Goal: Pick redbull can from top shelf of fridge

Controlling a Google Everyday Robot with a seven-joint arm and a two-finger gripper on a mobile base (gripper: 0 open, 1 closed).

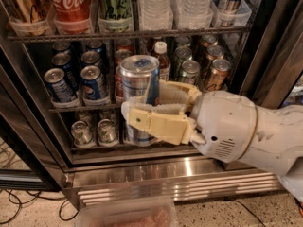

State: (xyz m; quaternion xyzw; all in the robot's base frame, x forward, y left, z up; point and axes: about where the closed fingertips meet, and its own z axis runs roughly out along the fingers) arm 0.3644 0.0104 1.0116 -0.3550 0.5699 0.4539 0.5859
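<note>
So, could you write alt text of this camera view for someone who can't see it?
The robot's cream gripper holds the redbull can upright in front of the open fridge. Above, the top shelf carries bottles and tall cans.
</note>
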